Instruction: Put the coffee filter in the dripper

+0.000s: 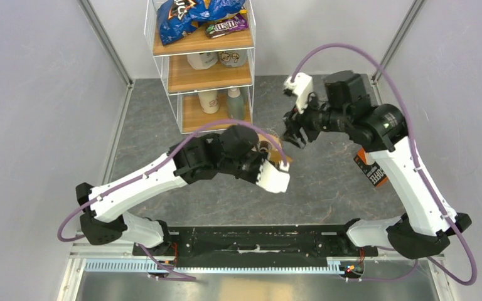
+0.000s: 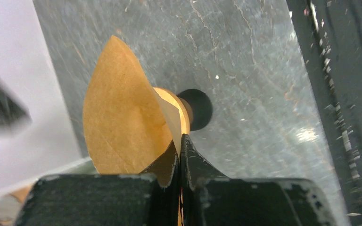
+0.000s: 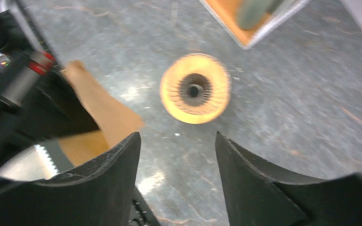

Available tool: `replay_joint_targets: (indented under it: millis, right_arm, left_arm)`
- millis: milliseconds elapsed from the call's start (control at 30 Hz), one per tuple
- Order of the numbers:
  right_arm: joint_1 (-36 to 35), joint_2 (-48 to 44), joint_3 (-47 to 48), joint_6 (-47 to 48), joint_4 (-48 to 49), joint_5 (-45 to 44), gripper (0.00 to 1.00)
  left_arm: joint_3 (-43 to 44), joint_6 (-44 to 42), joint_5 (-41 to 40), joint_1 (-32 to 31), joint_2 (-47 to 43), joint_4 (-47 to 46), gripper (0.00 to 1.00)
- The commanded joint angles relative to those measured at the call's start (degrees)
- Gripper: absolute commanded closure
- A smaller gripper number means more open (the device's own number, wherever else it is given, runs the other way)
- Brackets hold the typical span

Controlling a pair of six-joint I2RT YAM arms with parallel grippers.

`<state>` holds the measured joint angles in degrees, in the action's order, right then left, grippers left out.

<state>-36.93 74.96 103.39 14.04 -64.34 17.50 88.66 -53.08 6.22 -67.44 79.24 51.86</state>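
Note:
My left gripper [image 2: 180, 141] is shut on the edge of the coffee filter [image 2: 122, 122], a tan paper cone held partly open above the table. Just beyond it is the dripper [image 2: 184, 110], with its light-wood ring and black base. In the top view the filter [image 1: 282, 153] shows as a tan arc at the left gripper [image 1: 262, 153], over the dripper [image 1: 268, 145]. My right gripper [image 3: 176, 141] is open and empty. It hovers above the blurred dripper [image 3: 195, 89], with the filter [image 3: 103, 113] to its left. In the top view the right gripper [image 1: 295, 135] is just right of the dripper.
A white wire rack with wooden shelves [image 1: 204, 56] stands at the back, holding snack bags and bottles; its corner shows in the right wrist view [image 3: 250, 23]. A black-and-orange coffee packet [image 1: 371, 170] lies under the right arm. Grey walls close in both sides.

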Motion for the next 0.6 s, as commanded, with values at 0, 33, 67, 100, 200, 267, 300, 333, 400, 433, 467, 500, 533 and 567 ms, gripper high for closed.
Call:
replay_joint_targets:
  millis: [0,33,67,100,200,267,300,333,400,433,467,500,533,567]
  right_arm:
    - [8.5,-2.9,2.4,0.5,0.0,-0.3,0.27]
    - [9.4,-4.2,1.0,0.6,0.8,-1.7,0.23]
    - [9.9,-5.1,-0.6,1.1,1.4,-3.2,0.17]
    - [9.9,-6.1,-2.2,1.6,1.6,-4.3,0.13]
    - [10.0,-8.1,-7.5,3.9,1.9,-6.2,0.05]
    - [10.0,-10.7,-12.2,6.7,4.6,-4.9,0.03]
    - [10.0,-11.5,-13.6,7.8,5.3,-3.1,0.03]
    - [10.0,-11.4,-13.3,8.3,4.8,-1.0,0.03]
    - [10.0,-10.0,-10.5,6.2,3.0,1.4,0.04]
    - [10.0,-9.4,-8.6,4.3,2.8,2.0,0.05]
    - [10.0,-8.7,-6.5,0.9,2.6,3.0,0.05]
    - [9.9,-7.5,-3.2,-2.2,1.9,4.9,0.05]
    - [10.0,-6.3,0.4,-5.2,1.5,6.2,0.06]
    - [10.0,-5.5,2.7,-8.4,1.8,6.5,0.08]
  left_arm:
    - [4.7,20.9,8.0,9.6,-3.3,-5.9,0.98]
    - [5.8,27.3,10.1,13.2,-3.4,-8.1,0.98]
    - [7.1,32.7,12.8,16.4,-3.3,-9.9,0.98]
    - [8.2,38.6,14.4,19.3,-3.2,-11.8,0.98]
    - [10.5,54.7,18.8,25.9,-2.2,-16.0,0.98]
    - [9.7,63.7,23.8,29.3,-2.1,-20.3,0.98]
    - [9.2,66.0,25.1,29.9,-2.3,-22.3,0.98]
    - [8.7,66.8,26.5,29.9,-2.5,-23.6,0.98]
    - [8.4,62.8,29.6,29.2,-2.7,-23.5,0.98]
    - [8.4,58.6,27.7,28.0,-3.1,-21.8,0.98]
    - [8.1,54.3,26.1,27.0,-3.5,-19.8,0.98]
    - [7.5,47.3,24.2,25.5,-4.1,-17.8,0.98]
    - [6.5,42.6,21.6,23.9,-4.8,-16.0,0.98]
    - [5.0,37.4,18.2,21.9,-5.7,-14.9,0.98]
